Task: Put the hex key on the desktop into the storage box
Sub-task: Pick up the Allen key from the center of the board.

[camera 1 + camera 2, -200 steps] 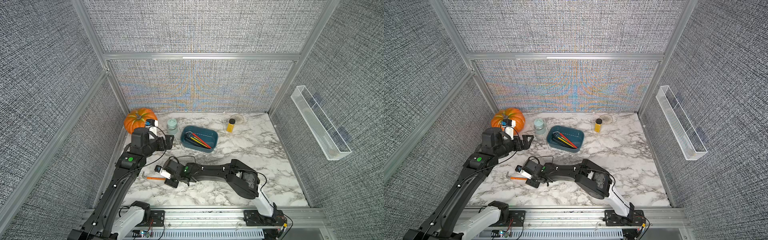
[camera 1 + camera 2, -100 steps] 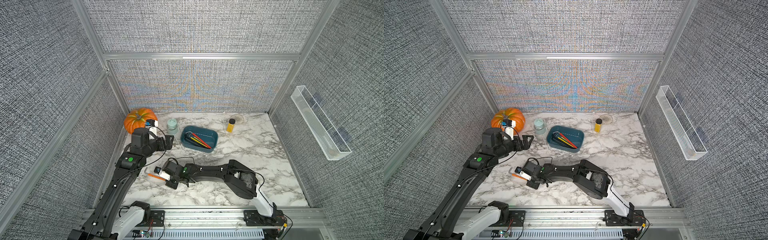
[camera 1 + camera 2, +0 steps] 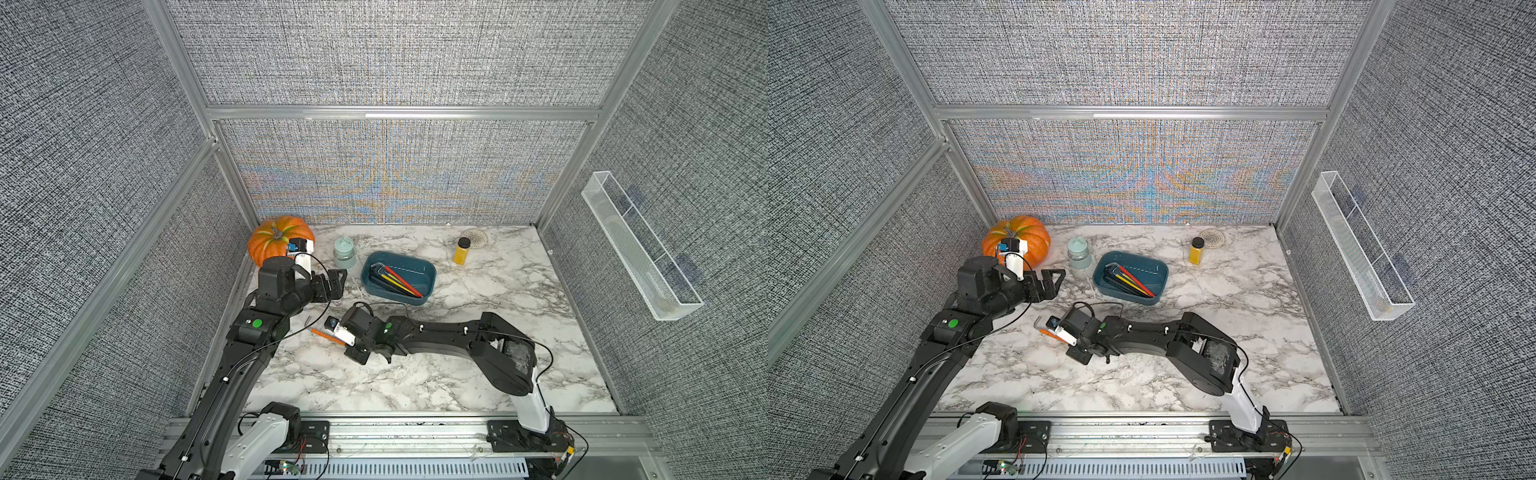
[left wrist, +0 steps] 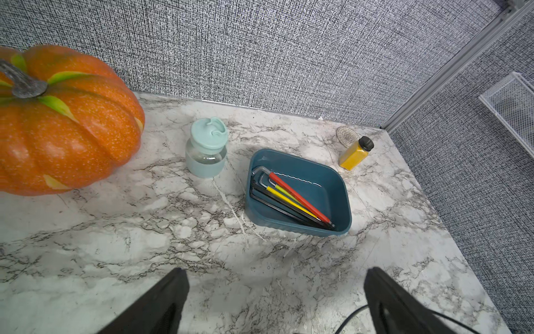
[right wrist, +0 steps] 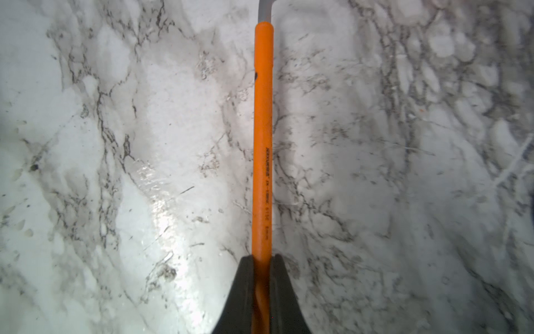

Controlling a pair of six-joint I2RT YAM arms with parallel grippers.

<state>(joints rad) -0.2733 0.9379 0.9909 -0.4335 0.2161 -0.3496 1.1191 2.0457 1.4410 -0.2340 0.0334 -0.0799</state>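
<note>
Pinching the hex key (image 5: 263, 138) lengthwise, the right claw (image 5: 262, 259) clamps its shaft

Layout of marble-patterned tabletop (image 3: 498, 332), rear to front.

Along rear edge, left to right: orange ribbed plastic pumpkin (image 3: 279, 241) in left corner; just right of it, clear glass jar with pale green lid (image 3: 344, 252); toward right, yellow bottle with black cap (image 3: 462, 251), round woven coaster (image 3: 478, 237) just behind it. Between jar and bottle, slightly forward: shallow dark teal plastic storage box (image 3: 428, 272), with bundle of colour-sleeved hex keys (image 3: 399, 282) slantwise inside. In front of jar, left of centre: orange-sleeved metal hex key (image 3: 326, 336), clamped in black right gripper (image 5: 262, 260). Between pumpkin and box, above table: black left gripper (image 4: 274, 277). On right wall, off table: long clear mesh-patterned bin (image 3: 640, 257).
</note>
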